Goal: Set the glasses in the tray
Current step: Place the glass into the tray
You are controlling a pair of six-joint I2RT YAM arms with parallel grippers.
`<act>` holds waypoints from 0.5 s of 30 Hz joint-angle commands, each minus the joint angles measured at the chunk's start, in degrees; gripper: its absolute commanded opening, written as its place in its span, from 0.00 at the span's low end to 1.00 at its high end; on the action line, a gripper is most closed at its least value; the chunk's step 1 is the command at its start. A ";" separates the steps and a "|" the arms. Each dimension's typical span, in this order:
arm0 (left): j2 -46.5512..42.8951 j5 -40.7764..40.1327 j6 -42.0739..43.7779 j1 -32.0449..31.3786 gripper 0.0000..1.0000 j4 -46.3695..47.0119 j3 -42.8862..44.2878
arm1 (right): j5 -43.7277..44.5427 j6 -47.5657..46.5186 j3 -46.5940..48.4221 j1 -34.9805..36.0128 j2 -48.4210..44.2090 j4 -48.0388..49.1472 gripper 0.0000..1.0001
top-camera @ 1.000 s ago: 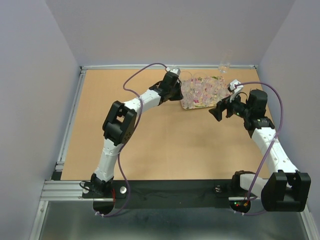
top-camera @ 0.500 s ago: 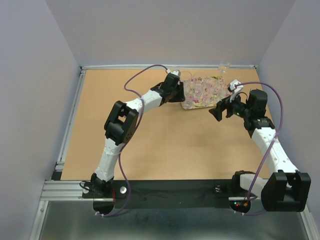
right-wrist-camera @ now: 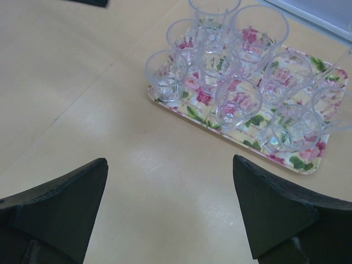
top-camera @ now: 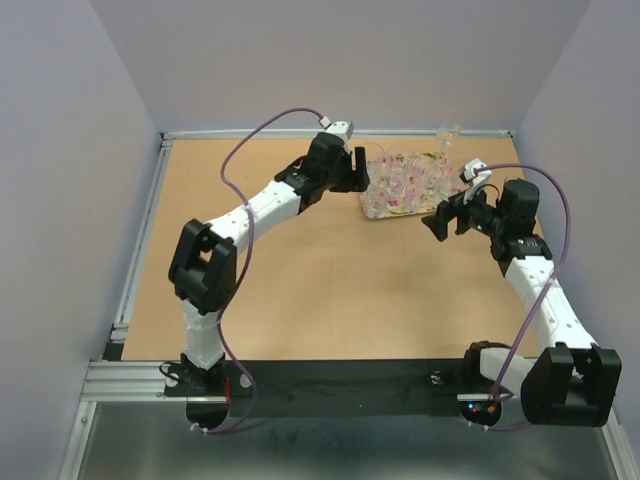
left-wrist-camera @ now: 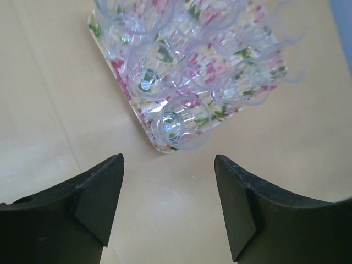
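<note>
The left tool [left-wrist-camera: 168, 162] has drawn back from the corner of the cream, flower-printed rectangular tray [right-wrist-camera: 301, 162], its jaws wide and empty. The small clear drinking glasses [right-wrist-camera: 237, 104] stand clustered in the tray. The right tool [right-wrist-camera: 169, 162] hovers wide and empty, so loading looks nearly finished.

2 white arms [top-camera: 265, 205], black joints [top-camera: 205, 275], purple cables [top-camera: 230, 157], seemingly matte black hands [left-wrist-camera: 168, 159].

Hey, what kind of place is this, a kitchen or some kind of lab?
Probably a robot lab test cell, not a kitchen: a left arm and right arm bolted to a wooden table edged with aluminium rail, and blank walls closing it in on three sides.
</note>
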 commanded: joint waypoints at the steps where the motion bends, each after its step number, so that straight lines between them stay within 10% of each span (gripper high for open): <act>1: -11.29 -2.06 5.78 -0.30 0.80 4.18 -5.21 | 1.27 -0.78 -0.56 -1.30 -1.98 2.50 1.00; 15: -51.10 -25.43 19.58 2.07 0.99 5.68 -33.94 | 5.49 2.20 0.06 -7.27 -3.13 3.47 1.00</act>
